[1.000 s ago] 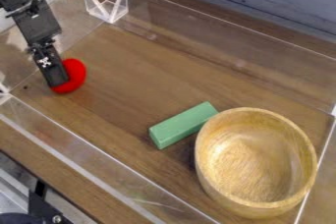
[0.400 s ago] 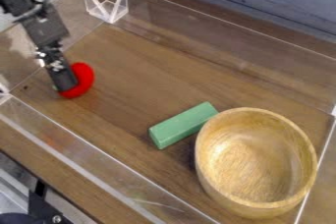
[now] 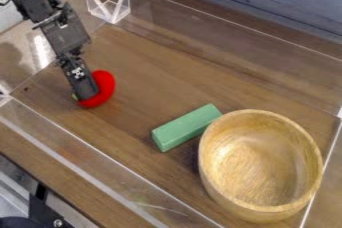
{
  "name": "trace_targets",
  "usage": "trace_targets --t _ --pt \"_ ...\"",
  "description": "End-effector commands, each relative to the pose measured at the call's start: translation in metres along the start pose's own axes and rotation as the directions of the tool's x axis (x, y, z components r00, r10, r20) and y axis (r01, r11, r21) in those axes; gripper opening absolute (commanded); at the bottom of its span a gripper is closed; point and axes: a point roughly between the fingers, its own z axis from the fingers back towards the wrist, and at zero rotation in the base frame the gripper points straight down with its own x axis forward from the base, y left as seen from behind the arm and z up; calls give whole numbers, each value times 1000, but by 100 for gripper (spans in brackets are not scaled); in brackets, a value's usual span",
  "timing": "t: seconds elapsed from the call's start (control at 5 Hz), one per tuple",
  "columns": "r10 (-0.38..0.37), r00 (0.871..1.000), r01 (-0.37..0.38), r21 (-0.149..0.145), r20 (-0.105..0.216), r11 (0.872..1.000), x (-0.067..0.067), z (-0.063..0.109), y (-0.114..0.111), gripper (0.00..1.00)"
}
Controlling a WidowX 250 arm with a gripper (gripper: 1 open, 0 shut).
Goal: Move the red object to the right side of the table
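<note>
The red object (image 3: 96, 89) is a small bright red ball low over the left part of the dark wood-grain table (image 3: 201, 57). My gripper (image 3: 80, 80) comes down from the upper left, its black fingers shut on the ball's left side. The fingers hide part of the ball. I cannot tell whether the ball touches the tabletop or hangs just above it.
A green rectangular block (image 3: 185, 127) lies near the table's middle front. A round light wooden bowl (image 3: 262, 164) fills the front right corner. Low clear acrylic walls (image 3: 107, 4) edge the table, with a folded clear piece at the back left.
The gripper and the red ball have moved together to the right and a little toward the front, away from the left wall. The jaws stayed shut on it.
</note>
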Motion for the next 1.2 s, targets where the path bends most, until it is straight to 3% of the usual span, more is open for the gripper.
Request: trace_targets --t 0.0,0.2,0.4,0.8,1.0 --pt "23 999 -25 48 49 999 27 22 -18 0" --pt "84 991 -91 62 103 994 65 29 -34 0" --pt "125 983 -134 62 135 989 95 24 -52 0" --pt "183 972 -193 51 148 980 114 27 -76 0" --pt "146 984 -151 45 101 987 118 31 -92 0"
